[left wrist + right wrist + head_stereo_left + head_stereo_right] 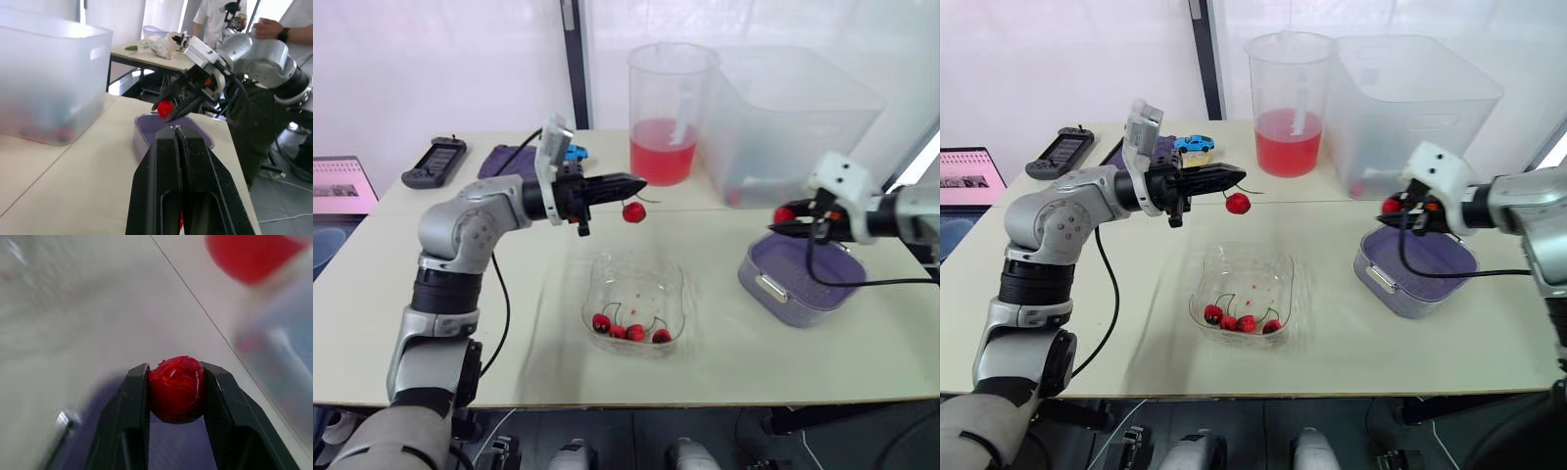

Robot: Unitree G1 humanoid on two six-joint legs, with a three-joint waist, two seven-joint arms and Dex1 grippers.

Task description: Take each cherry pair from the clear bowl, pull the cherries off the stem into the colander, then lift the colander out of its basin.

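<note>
Splitting one cherry pair, judging by how the two halves sit. One cherry [176, 389] is pinched between the right gripper's [776, 225] fingers, roughly over the edge of the purple colander [832, 284], not yet dropped. The other cherry [633, 211] dangles just under the left gripper [641, 182], whose fingers are pressed closed, apparently on the stem. It hangs in the air above the far side of the clear bowl [602, 279]. More cherries [629, 331] lie in the bowl on the tabletop [803, 362]. My read of next: right moves fully over the colander and opens, then plucks the dangling one. Left must hold steady, since the thin stem could slip.
</note>
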